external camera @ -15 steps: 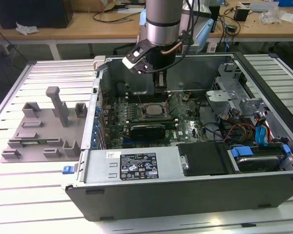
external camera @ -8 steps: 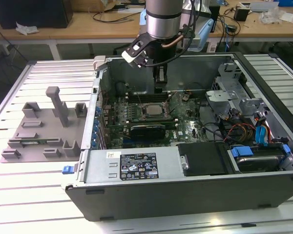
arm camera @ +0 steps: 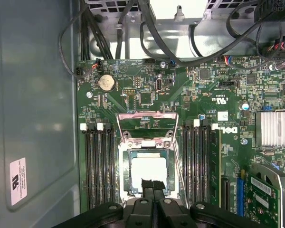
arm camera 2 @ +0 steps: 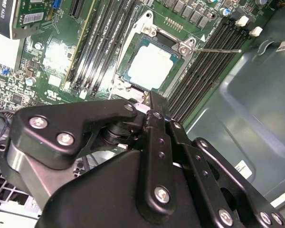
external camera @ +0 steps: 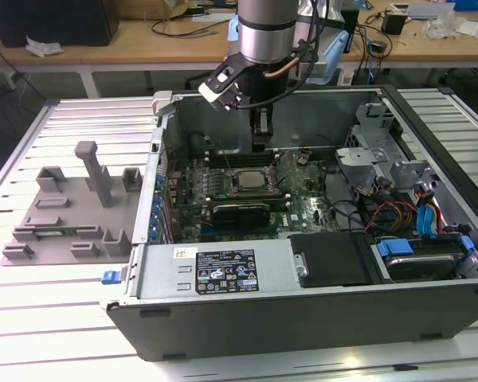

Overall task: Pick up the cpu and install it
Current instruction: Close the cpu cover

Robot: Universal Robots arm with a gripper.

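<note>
"How far along is it?"

"The open computer case (external camera: 319, 310) holds the motherboard (arm camera: 180, 83). The gripper (arm camera: 152, 184) hangs over its middle, fingertips pressed together on nothing. The cpu (arm camera: 149, 170) lies in the socket (arm camera: 124, 161), between the memory slots (arm camera: 99, 166)."

"Finished, then?"

"Placed, I judge, but the load plate (arm camera: 146, 115) stands raised, unlatched. The gripper hides the socket's near edge, so full seating is unclear."

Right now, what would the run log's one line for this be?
cpu: lying in socket | lid: flipped open | claw: shut, holding nothing, just over cpu's edge | contact: cannot tell
</note>
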